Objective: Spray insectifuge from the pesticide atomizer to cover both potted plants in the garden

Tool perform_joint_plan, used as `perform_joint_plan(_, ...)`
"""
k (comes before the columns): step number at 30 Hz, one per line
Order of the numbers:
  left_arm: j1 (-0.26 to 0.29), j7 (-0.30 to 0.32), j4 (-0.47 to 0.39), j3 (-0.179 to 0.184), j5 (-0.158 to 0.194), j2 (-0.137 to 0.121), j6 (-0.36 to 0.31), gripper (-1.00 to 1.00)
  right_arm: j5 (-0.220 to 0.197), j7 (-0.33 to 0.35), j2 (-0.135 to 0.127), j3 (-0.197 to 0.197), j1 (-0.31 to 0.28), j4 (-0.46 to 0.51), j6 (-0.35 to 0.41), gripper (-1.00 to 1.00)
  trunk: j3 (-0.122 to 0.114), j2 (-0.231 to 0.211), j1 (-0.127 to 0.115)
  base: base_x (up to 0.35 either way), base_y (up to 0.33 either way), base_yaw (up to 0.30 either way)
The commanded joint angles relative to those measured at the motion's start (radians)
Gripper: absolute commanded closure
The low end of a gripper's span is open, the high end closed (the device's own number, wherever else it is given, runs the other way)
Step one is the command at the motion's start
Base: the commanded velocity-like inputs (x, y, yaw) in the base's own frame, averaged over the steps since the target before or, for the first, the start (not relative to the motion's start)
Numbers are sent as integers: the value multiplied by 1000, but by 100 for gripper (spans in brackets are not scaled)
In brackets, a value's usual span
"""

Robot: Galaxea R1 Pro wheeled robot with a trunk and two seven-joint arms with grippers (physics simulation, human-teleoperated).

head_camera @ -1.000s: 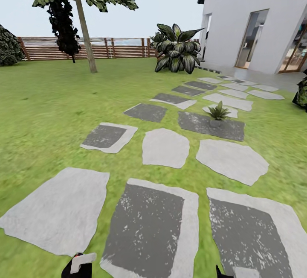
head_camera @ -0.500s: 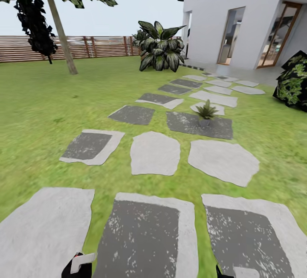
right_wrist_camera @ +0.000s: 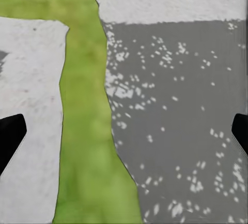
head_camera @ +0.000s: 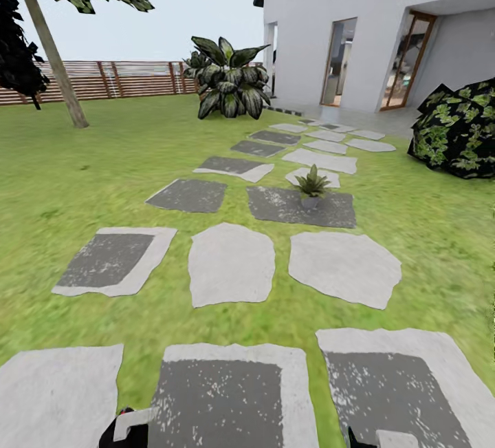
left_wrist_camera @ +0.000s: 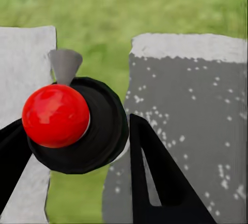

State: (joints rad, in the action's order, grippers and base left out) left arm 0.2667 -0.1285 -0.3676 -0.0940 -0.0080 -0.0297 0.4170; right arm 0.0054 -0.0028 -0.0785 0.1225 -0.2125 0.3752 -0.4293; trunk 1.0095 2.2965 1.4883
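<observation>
One potted plant, a small green rosette in a grey pot, stands on a dark stepping stone ahead of me in the garden lawn. My left gripper is shut on a dark round body with a red knob and a grey cone nozzle, seemingly the pesticide atomizer seen end-on. That gripper peeks in at the lower edge of the head view. My right gripper is open over a stone, nothing between its fingers, and it also pokes in low in the head view.
Grey stepping stones run toward a white house with glass doors. A big broad-leaved shrub stands at the path's far end, a dark bush to the right, a tree trunk and brown slatted fence to the left.
The whole view has shifted left as the camera turned right and moved on; the dark bush has come further into view. Both grippers sit as before.
</observation>
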Motion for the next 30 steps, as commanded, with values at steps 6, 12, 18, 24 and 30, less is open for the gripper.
perform_joint_plan(6, 0, -3, 0, -1, -1, -1, 3, 100, 1, -1, 0, 2, -1, -1, -4, -100, -2, 0, 0, 332, 87, -102)
perform_joint_plan(12, 0, -2, 0, -1, -1, -1, 3, 100, 4, 8, -1, 0, -1, -1, -5, -100, -3, 0, 0, 332, 88, -5)
perform_joint_plan(18, 0, -2, 0, -1, -1, -1, 3, 100, 4, 9, -1, 0, -1, -1, -5, -100, -3, 0, 0, 333, 87, 0)
perform_joint_plan(24, 0, -2, 0, -1, -1, -1, 3, 100, 4, 8, -1, -1, -1, -1, -4, -100, -3, 0, 0, 333, 87, 0)
perform_joint_plan(30, 0, -2, 0, -1, -1, -1, 3, 100, 2, 4, 0, 0, -1, -1, -5, -100, -3, 0, 0, 332, 88, 0)
